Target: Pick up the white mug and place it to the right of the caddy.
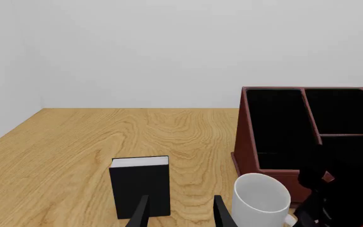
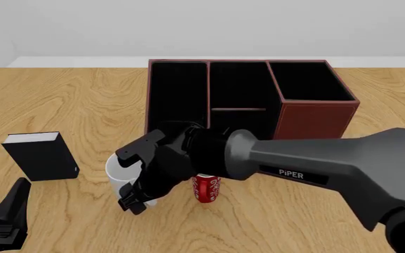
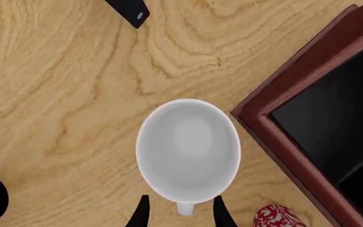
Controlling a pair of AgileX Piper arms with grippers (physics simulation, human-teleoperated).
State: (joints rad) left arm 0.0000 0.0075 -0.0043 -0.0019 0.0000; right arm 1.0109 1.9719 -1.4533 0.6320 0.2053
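Right gripper [image 3: 180, 213] poised straight above the white mug [image 3: 188, 149], fingers spread to either side of the handle [image 3: 185, 208], not yet pinching; probably lined up that way to grip the handle or the rim beside it. Mug upright on the wooden table [image 2: 83, 105], just off the near left corner of the caddy [image 2: 308, 113], with the red-patterned cup [image 2: 206, 188] close by. Still far from the target spot right of the caddy. Left gripper [image 1: 178, 213] low near the table edge, fingers apart, holding nothing, facing the small black box [image 1: 140, 187], presumably parked clear of the reach.
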